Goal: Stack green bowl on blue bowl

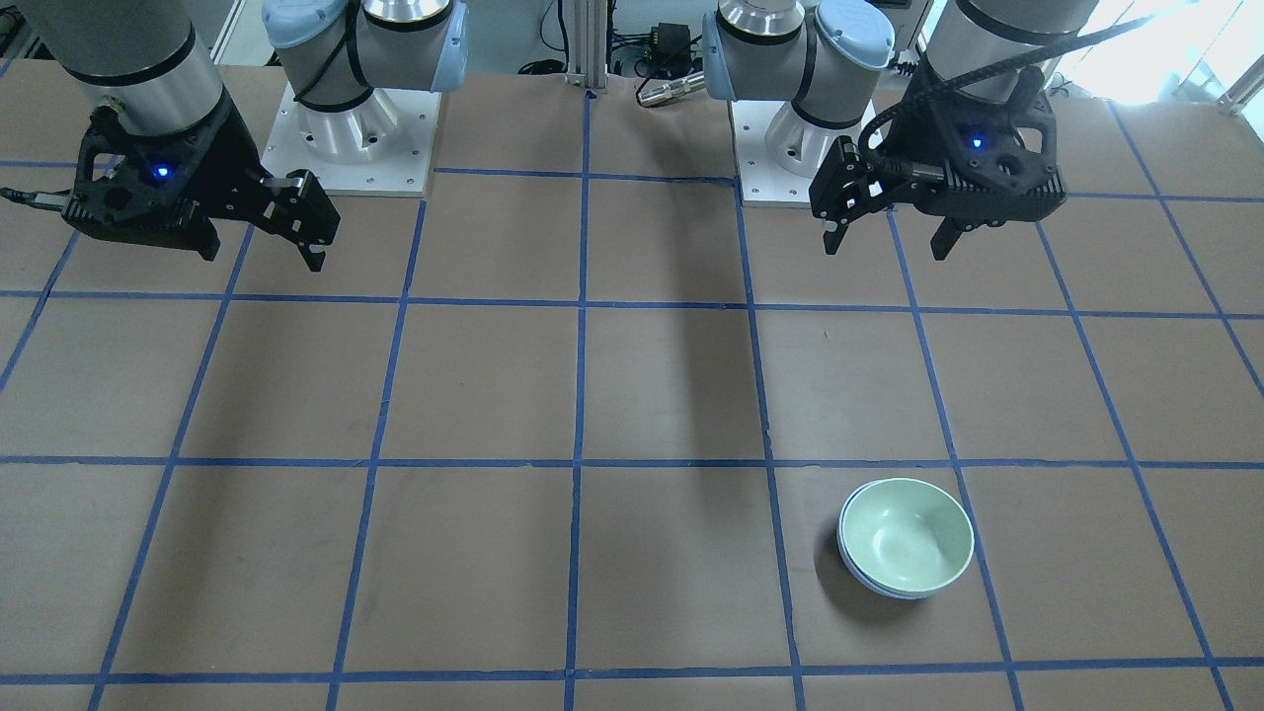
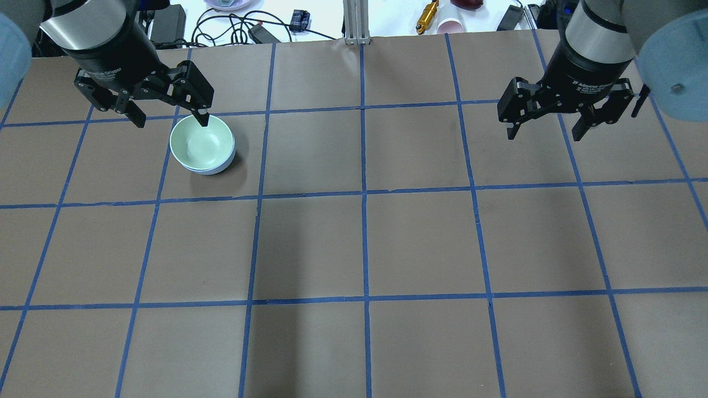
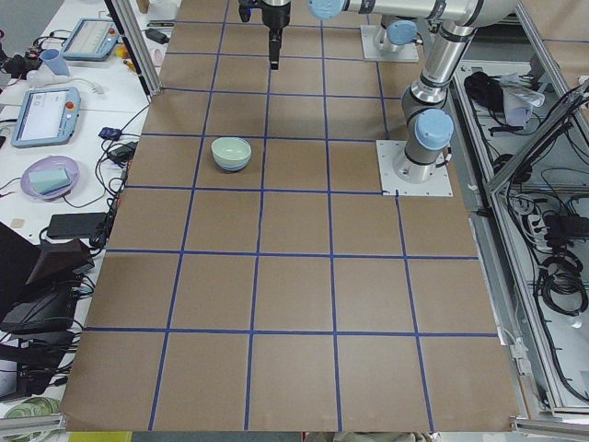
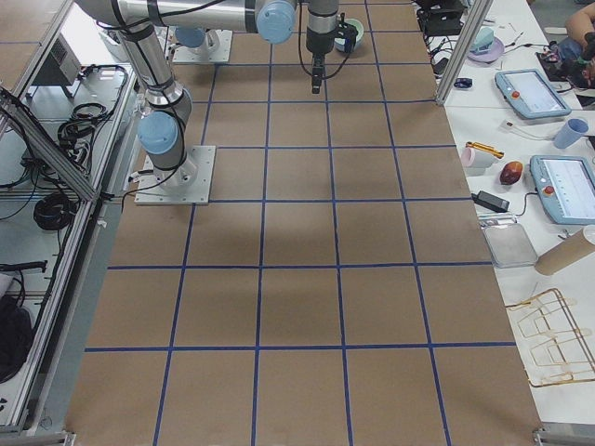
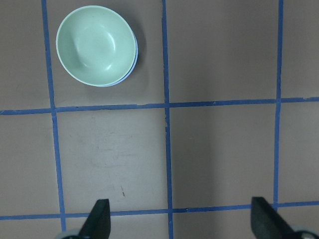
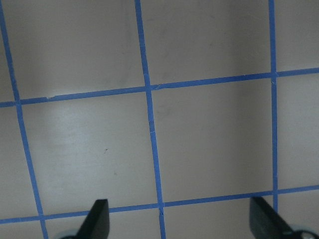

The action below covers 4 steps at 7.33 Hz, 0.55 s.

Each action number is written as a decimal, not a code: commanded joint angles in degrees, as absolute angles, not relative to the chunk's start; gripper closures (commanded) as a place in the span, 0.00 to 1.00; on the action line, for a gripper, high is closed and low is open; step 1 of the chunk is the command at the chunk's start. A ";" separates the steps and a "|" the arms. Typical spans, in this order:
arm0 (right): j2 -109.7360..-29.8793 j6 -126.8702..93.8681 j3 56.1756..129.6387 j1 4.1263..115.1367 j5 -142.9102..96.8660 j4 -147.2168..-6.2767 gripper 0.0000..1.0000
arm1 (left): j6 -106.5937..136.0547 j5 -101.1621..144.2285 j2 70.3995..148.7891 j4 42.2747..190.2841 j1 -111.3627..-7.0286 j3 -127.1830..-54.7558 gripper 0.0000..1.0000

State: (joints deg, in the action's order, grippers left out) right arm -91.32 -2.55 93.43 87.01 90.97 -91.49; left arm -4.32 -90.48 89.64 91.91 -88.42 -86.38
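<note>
Taped brown table (image 1: pixel 494 395): green bowl (image 2: pixel 202 142) inside blue bowl (image 2: pixel 209 169); left fingers (image 5: pixel 98 221) and right fingers (image 6: pixel 97 219) apart, empty.

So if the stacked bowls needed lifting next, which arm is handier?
The left. Its open left gripper hovers near the green bowl nested in the blue bowl, and its wrist camera sees them. The right gripper, also open, hangs far across the table.
</note>
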 commanded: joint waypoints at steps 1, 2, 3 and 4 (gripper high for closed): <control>-91.32 -2.55 93.43 87.01 90.97 -91.49 0.00 | -5.98 -91.23 89.56 91.85 -88.42 -86.40 0.00; -91.32 -2.55 93.43 87.01 90.97 -91.49 0.00 | -5.98 -91.14 89.56 91.76 -88.42 -86.40 0.00; -91.32 -2.55 93.43 87.01 90.97 -91.49 0.00 | -5.98 -90.88 89.56 91.76 -88.42 -86.40 0.00; -91.32 -2.55 93.43 87.01 90.97 -91.49 0.00 | -5.98 -90.88 89.65 91.76 -88.33 -86.40 0.00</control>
